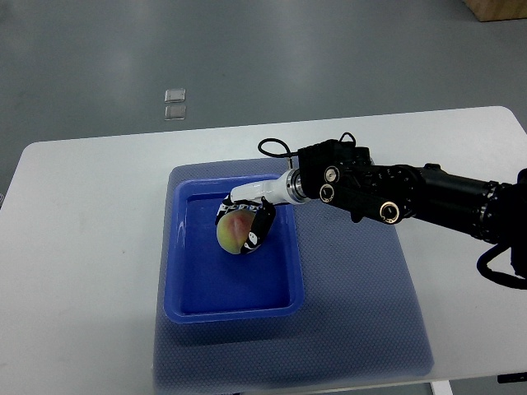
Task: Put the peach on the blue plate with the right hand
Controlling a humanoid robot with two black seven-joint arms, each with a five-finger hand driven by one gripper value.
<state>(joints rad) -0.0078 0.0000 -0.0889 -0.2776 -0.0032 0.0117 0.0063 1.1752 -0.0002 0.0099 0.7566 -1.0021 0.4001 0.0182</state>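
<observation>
A peach (235, 233), yellow-green with a red blush, is inside the blue plate (191, 288), a rectangular tray with a raised rim, near its upper middle. My right hand (245, 218) reaches in from the right, its black arm crossing the table, and its fingers curl around the peach from above and the right. Whether the peach rests on the tray floor or hangs just above it I cannot tell. The left arm is out of view.
The plate lies on a dark blue mat (362, 313) on a white table (82, 247). Two small clear squares (174, 103) lie on the grey floor beyond the table. A brown box corner (498, 8) shows at top right.
</observation>
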